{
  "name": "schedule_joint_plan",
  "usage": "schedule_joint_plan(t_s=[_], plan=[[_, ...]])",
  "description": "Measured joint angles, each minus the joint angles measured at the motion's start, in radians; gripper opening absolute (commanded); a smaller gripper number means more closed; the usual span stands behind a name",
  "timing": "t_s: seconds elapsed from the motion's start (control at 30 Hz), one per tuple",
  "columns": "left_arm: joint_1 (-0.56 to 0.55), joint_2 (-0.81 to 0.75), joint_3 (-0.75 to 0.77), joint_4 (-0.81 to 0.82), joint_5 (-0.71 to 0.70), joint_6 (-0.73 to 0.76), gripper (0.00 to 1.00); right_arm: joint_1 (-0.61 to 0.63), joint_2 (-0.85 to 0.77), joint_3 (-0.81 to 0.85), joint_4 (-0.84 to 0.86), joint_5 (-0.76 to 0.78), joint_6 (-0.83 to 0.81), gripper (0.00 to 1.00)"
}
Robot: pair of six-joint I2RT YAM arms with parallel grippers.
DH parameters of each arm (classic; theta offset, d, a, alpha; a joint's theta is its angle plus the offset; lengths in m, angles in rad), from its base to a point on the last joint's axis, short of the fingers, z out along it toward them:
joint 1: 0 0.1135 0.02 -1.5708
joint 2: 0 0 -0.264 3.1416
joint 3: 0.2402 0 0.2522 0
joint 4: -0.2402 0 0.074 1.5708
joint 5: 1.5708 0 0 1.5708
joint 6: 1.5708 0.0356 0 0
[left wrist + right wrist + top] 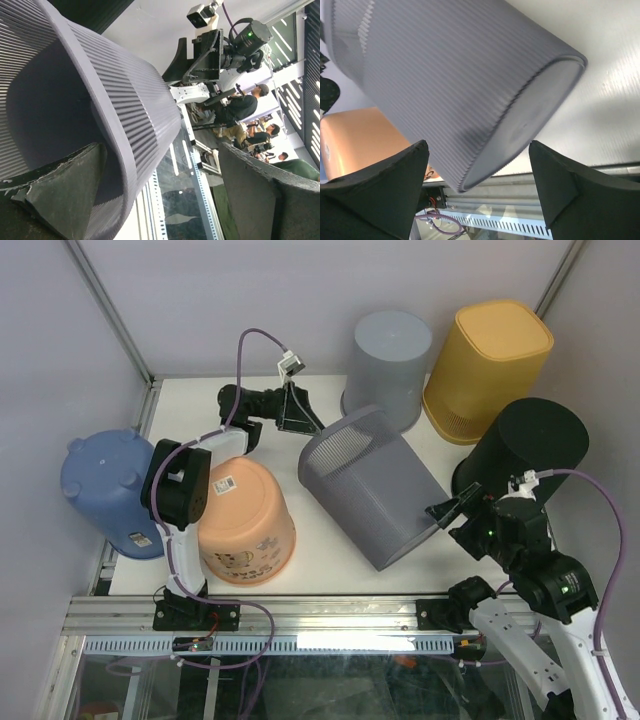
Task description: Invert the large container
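Note:
The large container is a ribbed grey bin lying on its side mid-table, mouth toward the back left and base toward the front right. My left gripper is open at the mouth. In the left wrist view one finger is inside the container near the rim, and the other finger is well outside it. My right gripper is open and empty just off the base. In the right wrist view the container's base edge lies between and beyond its fingers.
An upside-down peach bucket stands close to the container's left, with a blue bucket beyond it at the table's left edge. A grey bin, a yellow bin and a black bin crowd the back and right. The metal rail runs along the front edge.

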Motion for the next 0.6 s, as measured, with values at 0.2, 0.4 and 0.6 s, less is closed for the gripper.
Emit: schedule_joint_plan(t_s=[0.2,0.4,0.6], plan=[[0.011,0.002,0.002,-0.019,-0.003,0.056,0.99,0.0,-0.002,-0.029,-0.05,-0.001,0.056,0.8],[0.012,0.032,0.115,-0.206,-0.016,0.216,0.99,0.0,-0.042,-0.124,-0.019,-0.026,0.15,0.68],[0.012,0.037,0.304,-0.723,-0.119,0.601,0.99,0.0,-0.093,-0.19,0.066,-0.06,0.23,0.64]])
